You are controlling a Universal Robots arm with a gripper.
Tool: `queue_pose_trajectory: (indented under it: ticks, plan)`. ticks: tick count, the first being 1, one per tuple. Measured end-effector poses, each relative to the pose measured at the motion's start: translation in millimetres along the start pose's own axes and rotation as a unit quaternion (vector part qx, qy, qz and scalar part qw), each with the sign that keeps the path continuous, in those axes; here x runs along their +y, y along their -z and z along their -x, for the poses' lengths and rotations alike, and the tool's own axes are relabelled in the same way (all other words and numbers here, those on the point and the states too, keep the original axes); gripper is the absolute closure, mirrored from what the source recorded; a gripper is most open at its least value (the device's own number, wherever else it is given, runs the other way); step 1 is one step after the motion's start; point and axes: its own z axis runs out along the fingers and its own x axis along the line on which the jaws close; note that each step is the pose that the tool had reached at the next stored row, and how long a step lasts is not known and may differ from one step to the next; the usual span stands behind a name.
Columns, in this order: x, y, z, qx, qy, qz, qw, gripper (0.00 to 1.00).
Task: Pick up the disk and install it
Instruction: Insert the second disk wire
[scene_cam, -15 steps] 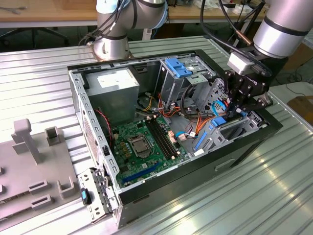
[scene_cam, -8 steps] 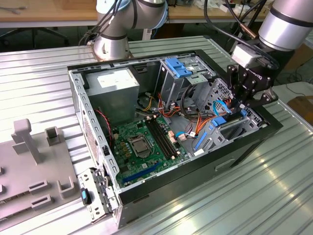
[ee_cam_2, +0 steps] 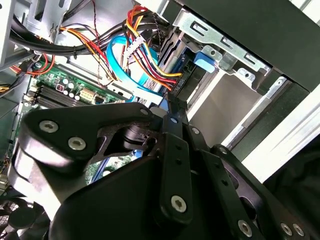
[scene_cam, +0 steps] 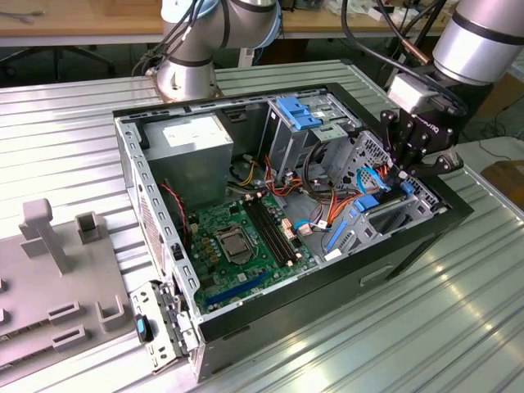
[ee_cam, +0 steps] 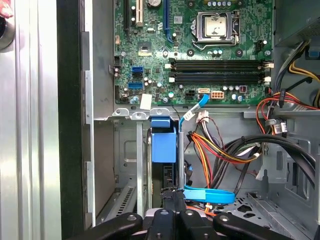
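My black gripper point(scene_cam: 405, 173) hangs over the drive cage point(scene_cam: 385, 217) at the open computer case's end on the exterior view's right. In the first wrist view the gripper point(ee_cam: 171, 200) has its fingers together. Its tips sit at the dark narrow edge of the disk point(ee_cam: 169, 176), which stands on edge in the cage slot just under a blue plastic latch point(ee_cam: 163, 140). Most of the disk is hidden by the cage walls. The second wrist view shows the gripper point(ee_cam_2: 171, 112) with its tips closed beside a light-blue data cable point(ee_cam_2: 120, 65).
The motherboard point(scene_cam: 237, 241) lies on the case floor, with a grey power-supply box point(scene_cam: 192, 143) at the back. Bundles of coloured wires point(ee_cam: 220, 150) run close beside the cage. A grey fixture plate point(scene_cam: 49, 278) lies on the ribbed metal table at the exterior view's left.
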Motion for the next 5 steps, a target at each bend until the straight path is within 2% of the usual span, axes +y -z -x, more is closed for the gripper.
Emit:
queue_pose_trajectory:
  ticks: [5]
  plan:
    - [0.0, 0.2, 0.0, 0.0000, 0.000, 0.0000, 1.0000, 0.89]
